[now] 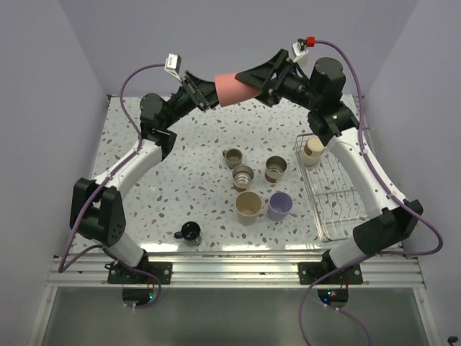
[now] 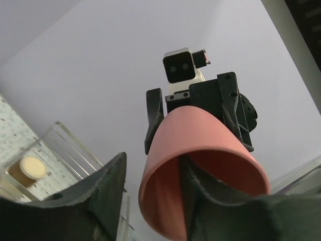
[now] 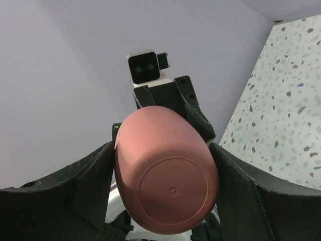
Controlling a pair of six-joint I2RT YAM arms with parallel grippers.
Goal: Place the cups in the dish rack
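Pink cup [image 1: 232, 88] hangs in mid-air, gripped at its base by the right end effector [image 3: 161, 160], the left end effector [image 2: 150, 170] apart at its rim with one finger [image 2: 198, 193] inside; below them one tan cup [image 1: 312, 148] sits in the rack [image 1: 338, 209] and six cups [image 1: 248, 206] wait on the worktop [image 1: 187, 166]

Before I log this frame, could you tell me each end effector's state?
Left end effector: open, straddling the rim of the pink cup.
Right end effector: closed on the pink cup.

Pink cup [image 2: 200, 145]: lower rim hidden behind left gripper [image 2: 153, 156], left wrist view.
Dish rack [image 1: 328, 216]: near right corner hidden behind right arm [image 1: 367, 187], top view.
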